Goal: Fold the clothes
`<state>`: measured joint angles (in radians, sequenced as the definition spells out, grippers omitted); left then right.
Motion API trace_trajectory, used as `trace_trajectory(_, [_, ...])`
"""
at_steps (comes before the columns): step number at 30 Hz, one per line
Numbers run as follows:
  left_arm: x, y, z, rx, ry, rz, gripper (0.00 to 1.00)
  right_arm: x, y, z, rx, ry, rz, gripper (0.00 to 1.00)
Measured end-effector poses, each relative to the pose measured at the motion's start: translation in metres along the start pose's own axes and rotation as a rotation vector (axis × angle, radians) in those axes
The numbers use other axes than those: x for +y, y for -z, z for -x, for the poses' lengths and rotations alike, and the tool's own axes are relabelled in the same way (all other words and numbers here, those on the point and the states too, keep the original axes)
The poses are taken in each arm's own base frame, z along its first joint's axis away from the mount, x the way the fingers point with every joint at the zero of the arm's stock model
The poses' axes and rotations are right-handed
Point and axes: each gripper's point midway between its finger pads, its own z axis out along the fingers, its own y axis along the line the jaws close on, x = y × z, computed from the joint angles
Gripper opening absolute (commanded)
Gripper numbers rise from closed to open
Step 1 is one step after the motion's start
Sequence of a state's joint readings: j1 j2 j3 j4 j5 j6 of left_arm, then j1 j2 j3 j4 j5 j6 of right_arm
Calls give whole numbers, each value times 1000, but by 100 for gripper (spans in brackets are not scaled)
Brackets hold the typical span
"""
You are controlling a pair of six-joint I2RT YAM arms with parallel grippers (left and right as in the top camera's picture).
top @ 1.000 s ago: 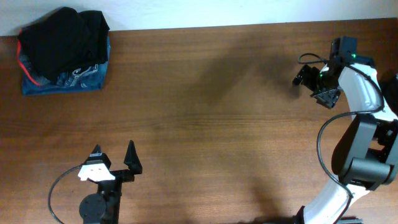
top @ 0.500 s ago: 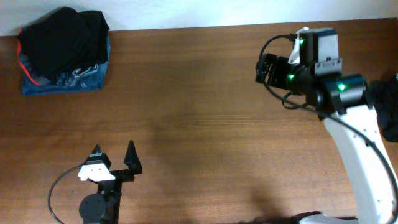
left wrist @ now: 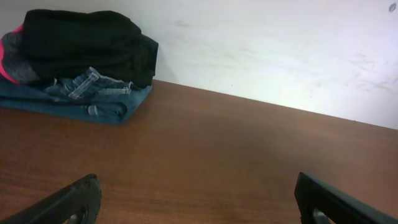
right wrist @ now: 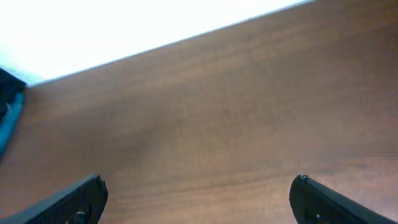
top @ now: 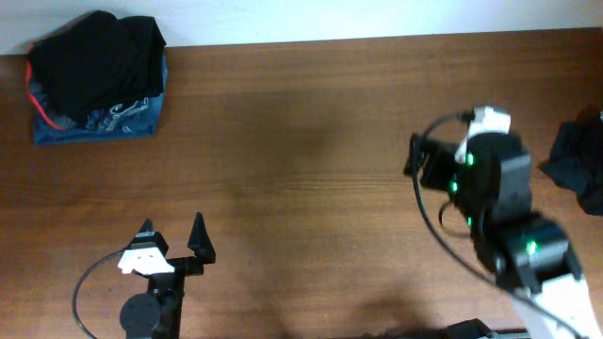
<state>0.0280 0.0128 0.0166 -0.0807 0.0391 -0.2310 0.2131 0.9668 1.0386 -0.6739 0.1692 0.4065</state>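
A stack of black clothes (top: 94, 58) lies on folded blue jeans (top: 99, 122) at the table's far left corner, with a red-orange edge showing on its left side. In the left wrist view the black clothes (left wrist: 87, 37) top the jeans (left wrist: 93, 93), with a grey, pink-edged band at the left. Another dark garment (top: 579, 160) lies crumpled at the right edge. My left gripper (top: 171, 237) is open and empty near the front left, with its jaws wide apart (left wrist: 199, 205). My right gripper (top: 419, 162) is open and empty above bare wood (right wrist: 199, 202).
The brown wooden table (top: 301, 122) ends at a white wall along the far side. A black cable loops from the left arm's base (top: 141, 311) at the front edge. The right arm's white body (top: 528, 254) stands over the front right.
My right arm has risen and turned, uncovering the dark garment at the right edge. The left arm and the stack have not moved.
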Motion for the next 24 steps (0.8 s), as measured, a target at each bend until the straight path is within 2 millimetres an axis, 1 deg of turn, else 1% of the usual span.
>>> trace_trajectory(2, [0,0,0,-2,0,2,99,-14,1,-23,-17,-8,-5,99])
trace_trajectory(3, [0,0,1,-3,-1,2,99,-23,1,-44,-24,-11,-3,99])
trace_trajectory(5, [0,0,1,-4,-3,3,99,-36,4,-73,-47,-15,7,98])
trace_trajectory(9, [1,0,1,-5,-3,5,99,-48,21,-94,-229,-49,83,99])
trace_trajectory(12, [1,0,1,-4,-3,6,99,-54,27,-104,-318,-65,120,99])
trace_trajectory(14, [1,0,1,-4,-3,6,99,-56,28,-109,-351,-71,133,99])
trace_trajectory(17, [1,0,1,-4,-3,6,99,-61,26,-108,-375,-83,122,99])
trace_trajectory(22, [1,0,1,-4,-3,5,99,-82,14,-108,-411,-124,50,99])
trace_trajectory(24, [1,0,1,-4,-3,5,99,-86,11,-103,-453,-135,48,98])
